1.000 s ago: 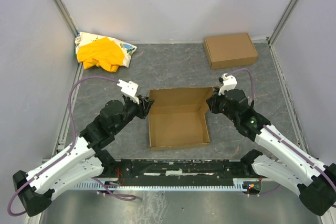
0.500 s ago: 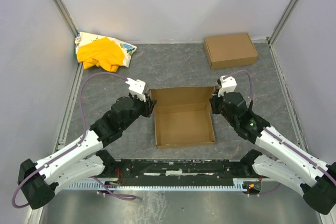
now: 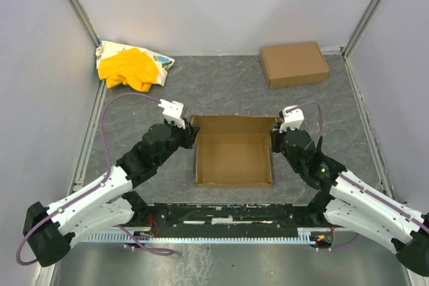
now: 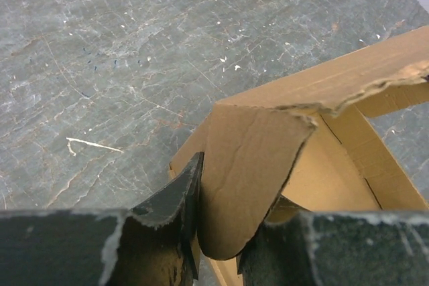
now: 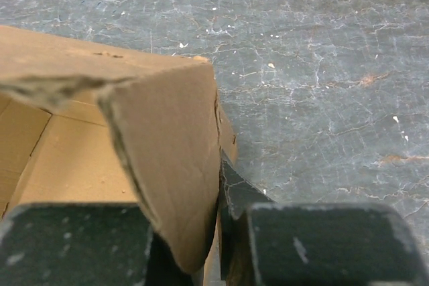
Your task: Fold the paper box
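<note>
The paper box (image 3: 233, 159) sits at the centre of the frame in the top view. It is an open shallow tray with its walls standing and its back wall towards the top of the picture. At its upper left corner the left gripper (image 3: 190, 133) is clamped on a curled corner flap (image 4: 244, 165), which is pinched between the dark fingers. At the upper right corner the right gripper (image 3: 275, 137) pinches the matching flap (image 5: 171, 159) the same way. The grey table (image 3: 221, 92) carries a closed cardboard box (image 3: 294, 63) at upper right and a yellow-and-white cloth heap (image 3: 132, 65) at upper left, both well apart from the tray.
</note>
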### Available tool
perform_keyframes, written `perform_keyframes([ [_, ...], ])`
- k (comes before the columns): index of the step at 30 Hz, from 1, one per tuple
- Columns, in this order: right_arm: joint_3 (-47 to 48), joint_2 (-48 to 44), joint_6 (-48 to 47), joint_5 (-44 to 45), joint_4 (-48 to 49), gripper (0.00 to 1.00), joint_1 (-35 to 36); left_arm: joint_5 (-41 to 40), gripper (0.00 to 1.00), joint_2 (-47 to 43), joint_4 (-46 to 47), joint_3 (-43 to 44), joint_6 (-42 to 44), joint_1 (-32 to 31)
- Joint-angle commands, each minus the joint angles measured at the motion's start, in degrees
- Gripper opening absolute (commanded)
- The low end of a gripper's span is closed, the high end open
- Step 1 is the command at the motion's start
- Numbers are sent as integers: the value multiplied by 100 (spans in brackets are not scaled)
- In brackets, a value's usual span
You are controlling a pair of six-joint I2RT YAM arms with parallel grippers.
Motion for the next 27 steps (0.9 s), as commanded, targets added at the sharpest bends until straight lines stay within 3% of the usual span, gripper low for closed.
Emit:
perform_keyframes([
  [1,-280,-397,344,-107,-5,13,156,291,28,-454,-217,-175,-520,-48],
  [8,-490,-684,697,-273,4,13,187,361,28,-1052,-487,-479,-810,-54],
  [15,-255,-80,852,-368,183,12,352,480,28,-901,-473,-427,-836,-51],
  [27,-91,-167,966,-133,103,12,463,410,28,-924,-606,-457,-756,-89],
])
